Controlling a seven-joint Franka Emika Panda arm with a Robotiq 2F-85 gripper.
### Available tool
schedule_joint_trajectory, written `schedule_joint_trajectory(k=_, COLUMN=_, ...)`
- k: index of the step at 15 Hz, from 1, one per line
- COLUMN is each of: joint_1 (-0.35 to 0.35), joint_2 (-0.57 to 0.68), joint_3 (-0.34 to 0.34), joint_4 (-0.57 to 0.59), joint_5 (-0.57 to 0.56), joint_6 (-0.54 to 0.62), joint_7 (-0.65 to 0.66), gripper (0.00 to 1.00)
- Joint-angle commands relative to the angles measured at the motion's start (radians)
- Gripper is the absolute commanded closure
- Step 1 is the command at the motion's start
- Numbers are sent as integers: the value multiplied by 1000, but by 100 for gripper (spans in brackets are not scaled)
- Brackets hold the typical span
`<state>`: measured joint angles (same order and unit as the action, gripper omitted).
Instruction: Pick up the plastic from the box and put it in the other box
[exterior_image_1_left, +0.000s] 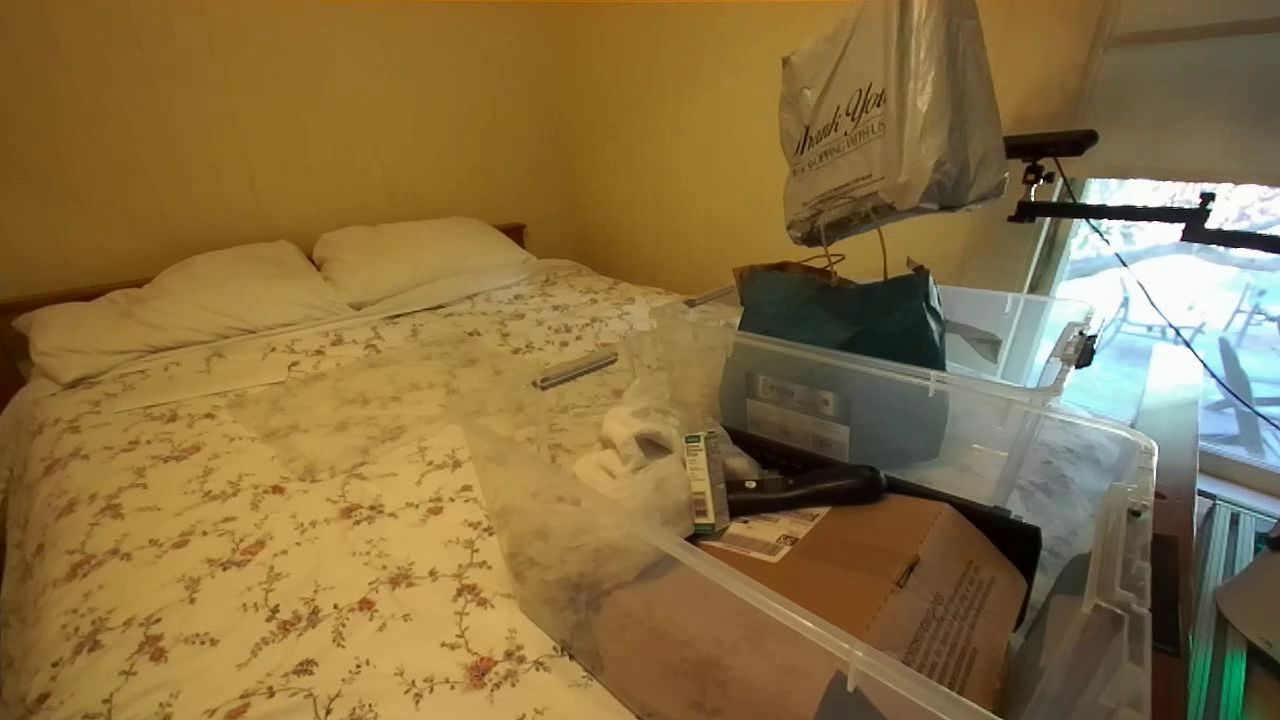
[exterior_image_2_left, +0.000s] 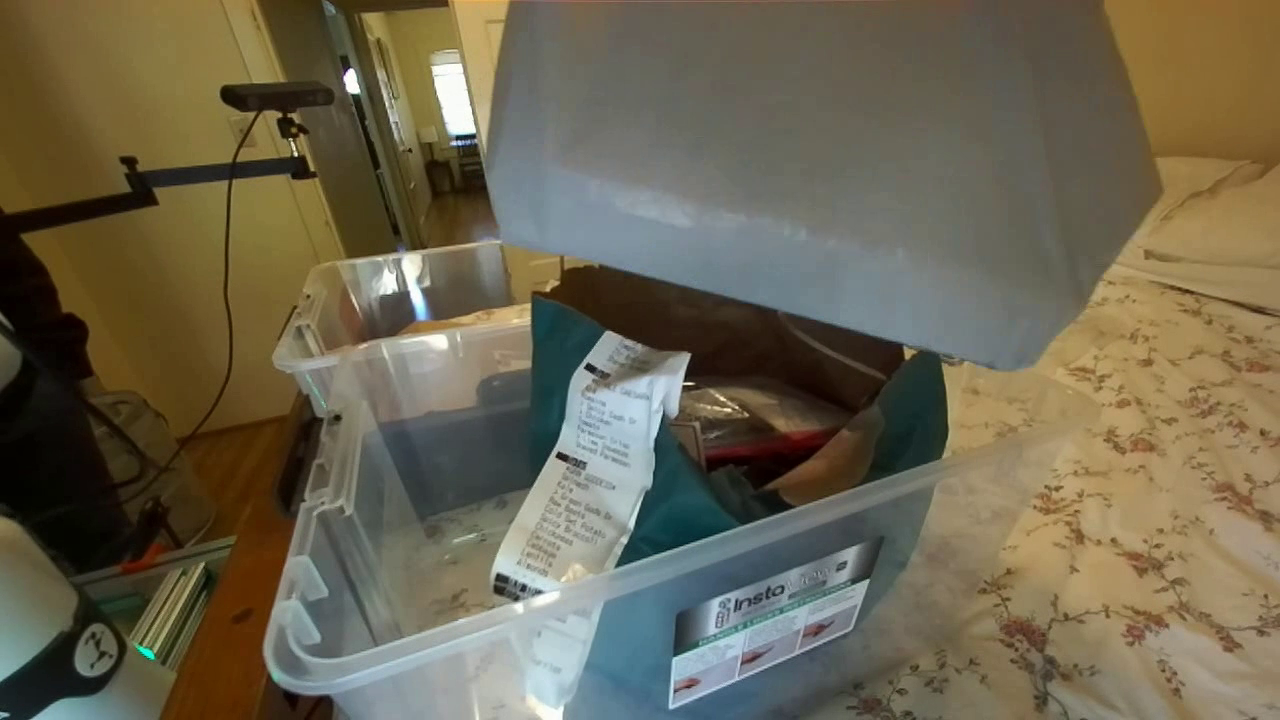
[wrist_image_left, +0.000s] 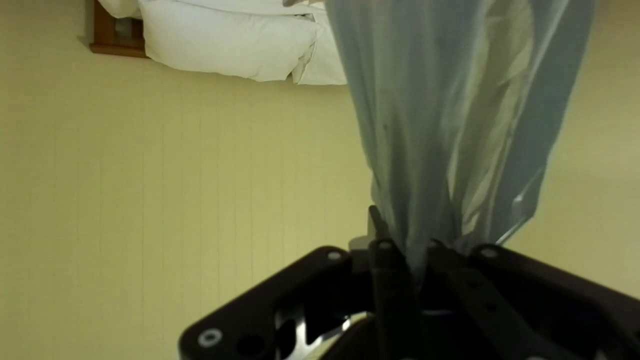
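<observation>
Fingers (wrist_image_left: 392, 295) pinched together on gathered plastic bag (exterior_image_1_left: 895, 120), hanging beneath them. Farther below fingers, under bag: clear tub (exterior_image_2_left: 430, 654), teal paper bag (exterior_image_1_left: 840, 315) inside. Beside tub, lower than fingers: wide bin (exterior_image_1_left: 780, 611) with cardboard box (exterior_image_1_left: 860, 555).

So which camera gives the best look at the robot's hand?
The wrist view: it shows the hand from nearby, gripping the gathered plastic bag. In both exterior views the plastic bag runs off the top edge, and the hand is not visible.
</observation>
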<state>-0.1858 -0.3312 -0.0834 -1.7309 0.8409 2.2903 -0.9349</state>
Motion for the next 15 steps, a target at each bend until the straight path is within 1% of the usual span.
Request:
schedule_joint_trajectory(k=1, joint_1=87, joint_2=-66, joint_3=-25, joint_4=-73, joint_5=-14, joint_6=61, joint_7=21, gripper=100)
schedule_joint_trajectory(k=5, joint_1=140, joint_2=-89, joint_3=-26, joint_4=-123, joint_5=-22, joint_6=91, joint_7=13, gripper=100)
schedule_joint_trajectory(k=8, joint_1=161, joint_2=-92, joint_3=-23, joint_4=-152, joint_5=-62, joint_6=86, joint_7=35, gripper=100)
schedule_joint_trajectory(k=12, joint_1=171, joint_2=-51, joint_3=-23, joint_4=-171, joint_5=-137, joint_6=92, joint_7=87, gripper=100)
schedule_joint_trajectory(k=15, joint_1=194, joint_2=0, joint_3=-25, joint_4=-169, joint_5=-156, joint_6=118, joint_7=103, gripper=100)
